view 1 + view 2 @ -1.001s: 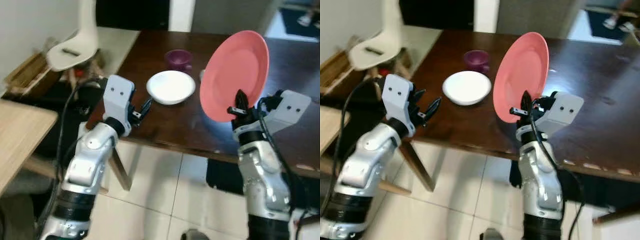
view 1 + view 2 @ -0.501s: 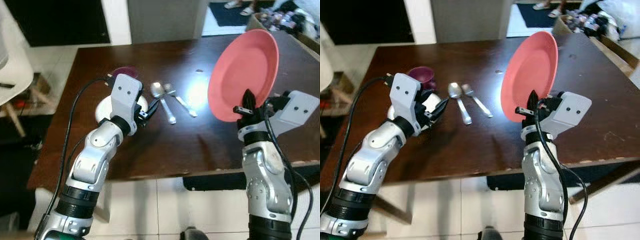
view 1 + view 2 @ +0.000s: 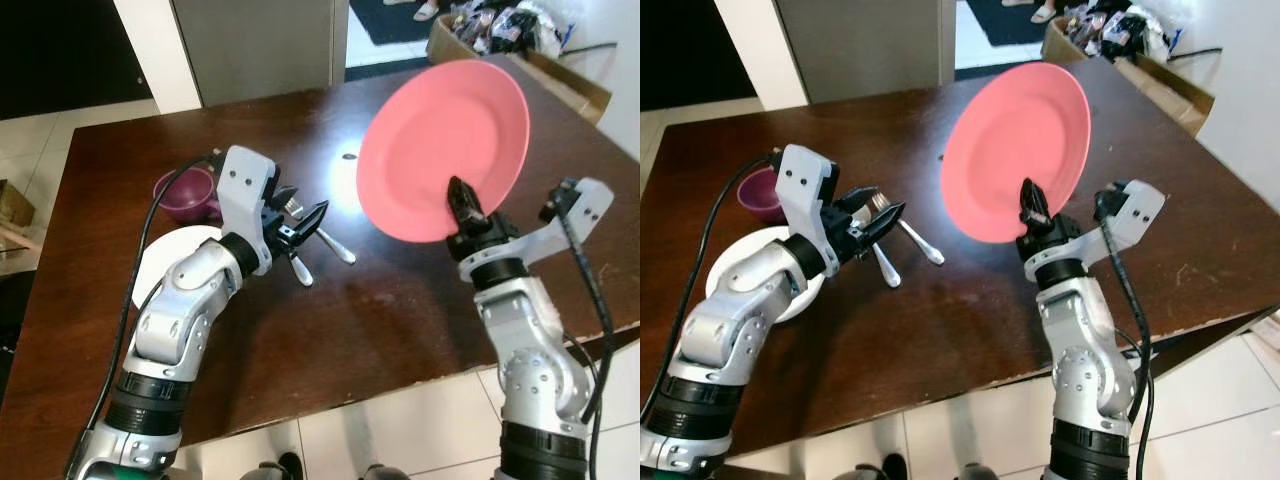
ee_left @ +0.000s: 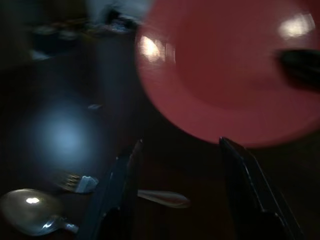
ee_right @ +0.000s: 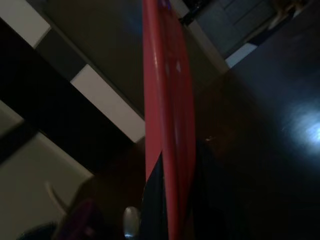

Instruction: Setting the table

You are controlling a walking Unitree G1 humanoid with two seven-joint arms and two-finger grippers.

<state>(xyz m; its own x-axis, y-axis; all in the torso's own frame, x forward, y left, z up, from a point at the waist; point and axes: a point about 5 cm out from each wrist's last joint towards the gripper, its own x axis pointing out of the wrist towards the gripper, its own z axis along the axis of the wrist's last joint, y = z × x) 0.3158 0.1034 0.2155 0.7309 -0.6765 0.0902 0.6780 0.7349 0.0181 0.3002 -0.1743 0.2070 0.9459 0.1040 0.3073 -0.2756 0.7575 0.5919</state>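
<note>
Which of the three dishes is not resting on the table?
The pink plate: the right gripper holds it upright by its lower rim, above the table. The white bowl and the purple cup both stand on the table.

- The right arm rises from below with its elbow bent, over the worktop [image 3: 380, 300] near its front edge.
- The right hand [image 3: 461, 197] points up and away from the robot, its fingers clamped on the lower rim of the pink plate [image 3: 440, 145], which it holds tilted nearly upright above the worktop.
- The left arm reaches forward over the worktop, wrist raised.
- The left hand [image 3: 305, 222] hovers above the worktop with its fingers parted and nothing between them.
</note>
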